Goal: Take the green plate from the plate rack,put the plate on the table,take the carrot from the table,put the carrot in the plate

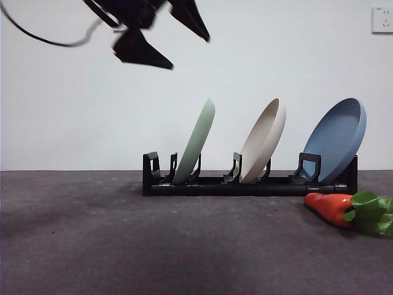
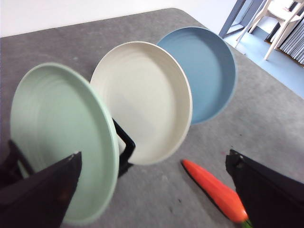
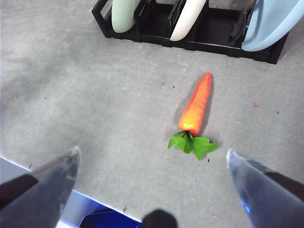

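The left gripper [image 1: 163, 40] hangs high above the table [image 1: 92, 246], jaws spread wide and holding nothing, up and to the left of the green plate [image 1: 198, 141]. That plate leans on edge in the leftmost slot of the plate rack [image 1: 245, 184], its upper rim free and nearest the descending arm. It looks light, stiff and matte, unlikely to slip; the exposed top rim appears to be the sensible place to pinch, one jaw on each face. In the left wrist view the green plate [image 2: 61, 137] sits just ahead of the jaws, toward one of them rather than centred between them, so the approach likely needs shifting before closing.

Next along the rack stand a beige plate [image 1: 264, 140] and a blue plate [image 1: 338, 138], both untouched. Farthest right, the carrot [image 1: 331, 208] lies on the table just in front of the rack's end, leaves pointing away from the plates. Glossy and tapered, it may slide; the thick middle looks the best grip. The right gripper [image 3: 152, 164] waits above it, jaws wide and empty.
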Controlling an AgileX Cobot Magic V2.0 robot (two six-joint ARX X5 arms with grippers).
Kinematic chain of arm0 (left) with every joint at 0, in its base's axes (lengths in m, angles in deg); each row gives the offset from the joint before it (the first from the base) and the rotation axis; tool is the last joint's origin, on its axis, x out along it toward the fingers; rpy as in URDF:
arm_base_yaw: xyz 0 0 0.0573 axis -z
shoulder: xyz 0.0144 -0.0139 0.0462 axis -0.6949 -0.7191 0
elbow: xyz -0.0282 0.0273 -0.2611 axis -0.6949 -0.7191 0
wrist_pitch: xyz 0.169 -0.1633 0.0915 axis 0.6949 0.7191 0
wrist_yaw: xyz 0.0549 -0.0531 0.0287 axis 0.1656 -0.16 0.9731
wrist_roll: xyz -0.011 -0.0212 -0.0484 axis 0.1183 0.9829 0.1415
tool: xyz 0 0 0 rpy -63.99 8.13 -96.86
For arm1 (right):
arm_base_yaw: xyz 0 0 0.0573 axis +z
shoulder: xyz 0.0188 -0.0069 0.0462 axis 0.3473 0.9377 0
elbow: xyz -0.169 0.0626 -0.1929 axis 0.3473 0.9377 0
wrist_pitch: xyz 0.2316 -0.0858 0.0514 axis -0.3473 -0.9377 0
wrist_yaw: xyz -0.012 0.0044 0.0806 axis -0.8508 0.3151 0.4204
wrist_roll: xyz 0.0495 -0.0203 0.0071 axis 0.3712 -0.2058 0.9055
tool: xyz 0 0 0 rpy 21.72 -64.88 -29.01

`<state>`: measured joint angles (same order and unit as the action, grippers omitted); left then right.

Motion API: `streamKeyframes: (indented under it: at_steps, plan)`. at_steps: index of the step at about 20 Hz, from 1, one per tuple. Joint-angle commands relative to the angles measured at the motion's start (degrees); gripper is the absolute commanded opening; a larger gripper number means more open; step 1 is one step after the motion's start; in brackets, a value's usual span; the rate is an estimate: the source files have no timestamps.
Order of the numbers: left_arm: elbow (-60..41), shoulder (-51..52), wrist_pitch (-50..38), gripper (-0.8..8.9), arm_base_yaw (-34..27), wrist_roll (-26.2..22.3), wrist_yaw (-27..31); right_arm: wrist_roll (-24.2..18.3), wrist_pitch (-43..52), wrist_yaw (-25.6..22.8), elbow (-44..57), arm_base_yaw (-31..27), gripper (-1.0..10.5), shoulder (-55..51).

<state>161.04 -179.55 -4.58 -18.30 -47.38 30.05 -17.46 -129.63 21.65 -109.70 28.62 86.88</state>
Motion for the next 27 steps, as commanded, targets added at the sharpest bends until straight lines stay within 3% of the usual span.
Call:
streamKeyframes:
  at_steps: [1, 10, 13, 15, 19, 21, 27]
  plan:
    - [4.68, -5.31, -0.35, 6.06, 0.94, -0.20, 2.01, 0.76, 0.20, 0.04, -0.17, 0.13, 6.9, -0.02]
    - [8.50, -16.24, -2.80, 5.80, 3.04, -0.07, 7.52, 0.76, 0.04, 0.02, -0.17, 0.13, 6.9, 0.31]
    - [8.50, -16.61, -2.99, 3.45, 3.58, -0.17, 8.33, 0.76, 0.02, 0.00, -0.17, 0.13, 6.9, 0.31]
    - [8.50, -16.61, -3.48, 1.39, 3.61, -0.17, 7.85, 0.76, 0.02, 0.02, -0.17, 0.13, 6.9, 0.31]
    - [8.50, -16.63, -2.91, 1.00, 3.61, -0.15, 6.75, 0.76, 0.02, 0.04, -0.17, 0.13, 6.9, 0.31]
    - [8.50, -16.63, -2.91, 0.32, 3.61, -0.11, 6.73, 0.76, 0.02, 0.07, -0.17, 0.13, 6.9, 0.31]
    - [8.50, -16.63, -2.91, -0.08, 3.61, 0.00, 6.49, 0.76, 0.02, 0.09, -0.17, 0.13, 6.9, 0.28]
